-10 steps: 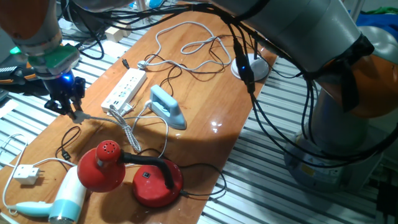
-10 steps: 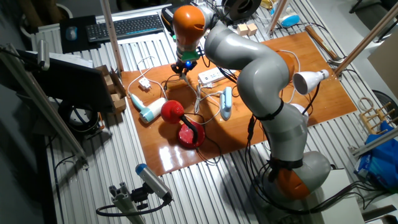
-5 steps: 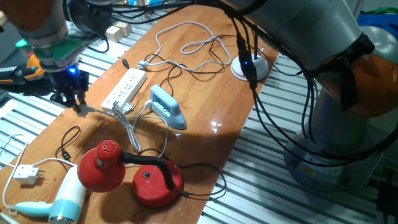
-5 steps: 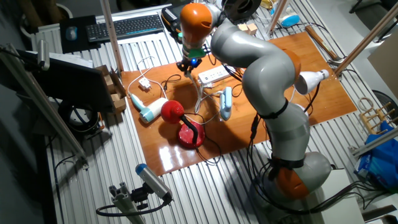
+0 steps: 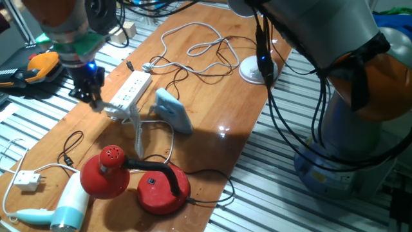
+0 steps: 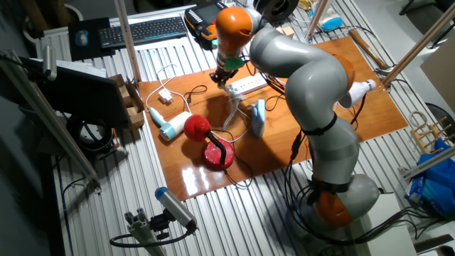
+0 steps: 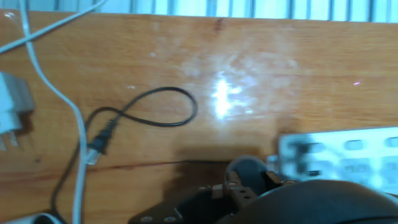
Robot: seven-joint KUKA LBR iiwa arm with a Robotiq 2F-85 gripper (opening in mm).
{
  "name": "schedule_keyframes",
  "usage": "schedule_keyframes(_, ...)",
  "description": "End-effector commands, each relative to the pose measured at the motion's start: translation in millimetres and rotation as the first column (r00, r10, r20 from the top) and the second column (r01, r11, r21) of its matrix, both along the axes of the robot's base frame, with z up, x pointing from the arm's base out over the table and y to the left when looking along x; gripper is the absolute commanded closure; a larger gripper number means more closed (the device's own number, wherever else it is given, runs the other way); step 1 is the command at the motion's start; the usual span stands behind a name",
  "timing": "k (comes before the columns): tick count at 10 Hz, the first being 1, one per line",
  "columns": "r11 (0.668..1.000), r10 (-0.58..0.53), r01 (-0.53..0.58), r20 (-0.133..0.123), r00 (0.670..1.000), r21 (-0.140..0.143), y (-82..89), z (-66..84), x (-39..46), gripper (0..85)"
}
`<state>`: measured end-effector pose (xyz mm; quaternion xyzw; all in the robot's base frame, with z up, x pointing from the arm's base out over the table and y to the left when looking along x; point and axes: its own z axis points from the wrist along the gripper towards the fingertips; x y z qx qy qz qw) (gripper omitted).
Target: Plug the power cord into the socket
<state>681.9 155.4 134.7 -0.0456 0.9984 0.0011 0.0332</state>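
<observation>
My gripper (image 5: 93,102) is shut on the small white plug (image 5: 111,113) of the power cord (image 5: 137,132), right at the near end of the socket, a long white power strip (image 5: 131,89). The braided cord hangs slack in a folded bundle between the plug and the light-blue iron (image 5: 174,113), which is tipped up on its side. In the other fixed view the gripper (image 6: 222,77) hangs over the left end of the strip (image 6: 247,84), with the iron (image 6: 257,117) below. The hand view shows the strip (image 7: 348,155) blurred at the right; the plug is hidden there.
A red lamp (image 5: 106,171) on its round base (image 5: 161,187), a hair dryer (image 5: 64,206) and a white boxy plug (image 5: 27,180) lie at the near left. A thin black cord (image 7: 149,115) loops below my hand. White cord loops (image 5: 193,45) and a white lamp base (image 5: 257,69) lie beyond.
My gripper has moved right and away, towards the power strip, with the plug in it. The braided cord has lifted and hangs slack and the iron has tipped up and shifted.
</observation>
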Motion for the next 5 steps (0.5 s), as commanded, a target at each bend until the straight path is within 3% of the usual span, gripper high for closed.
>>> schedule_keyframes(1,1.000,0.006,-0.006,-0.001,1.000,0.004,-8.9,2.8,0.7,85.0)
schedule_keyframes(3,1.000,0.003,-0.003,-0.009,1.000,-0.005,-20.8,5.8,0.1,85.0)
schedule_keyframes(5,1.000,0.004,-0.004,-0.006,1.000,0.008,-33.2,0.1,1.1,85.0)
